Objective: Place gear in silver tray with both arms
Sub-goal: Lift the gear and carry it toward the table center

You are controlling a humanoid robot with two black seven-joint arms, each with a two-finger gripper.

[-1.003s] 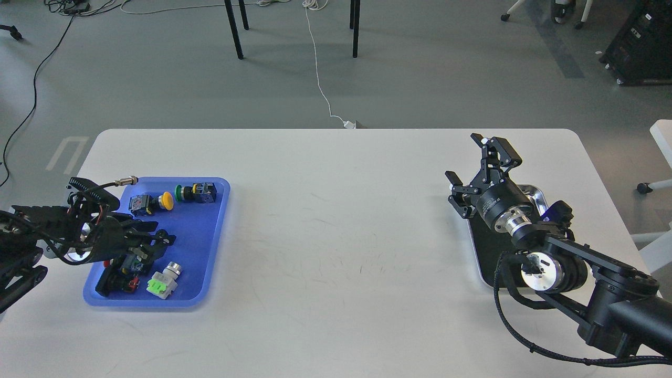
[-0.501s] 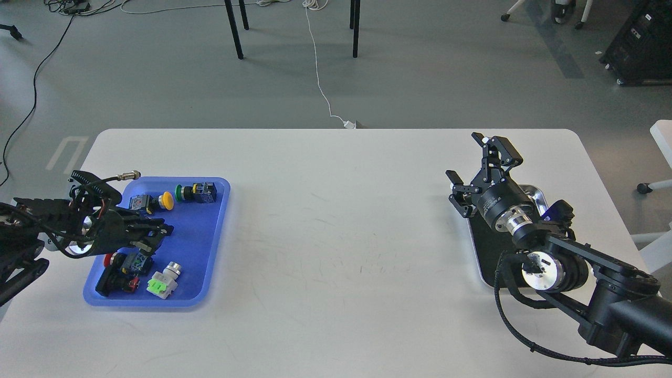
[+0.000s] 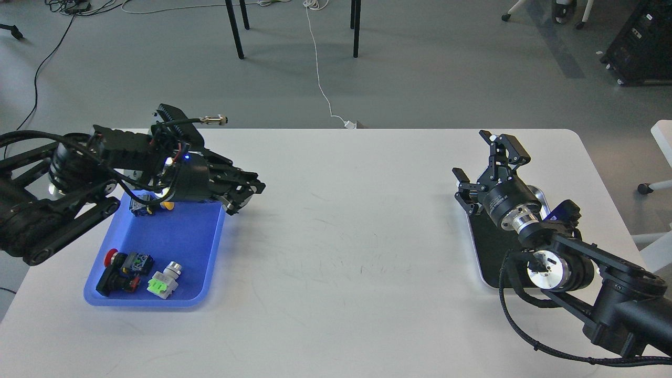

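The silver tray (image 3: 489,251) lies at the table's right side, mostly hidden under my right arm; its dark bottom and part of its rim show. My right gripper (image 3: 484,165) is open and empty, held above the tray's far left corner. My left gripper (image 3: 245,195) is raised over the right far edge of the blue tray (image 3: 202,247), pointing right. Its fingers are dark and close together with a small grey piece between them; I cannot tell whether it grips anything. Gear shows clearly in the blue tray.
The blue tray holds a red push button (image 3: 119,265), a green-and-white switch (image 3: 161,282) and a blue-and-yellow button (image 3: 143,205) partly behind my left arm. The white table (image 3: 346,252) lies between the two trays. Chair legs and cables lie on the floor beyond.
My left arm has lifted out of the blue tray and swung up and right, to its far right edge. The green button part no longer shows. My right gripper shifted slightly right.
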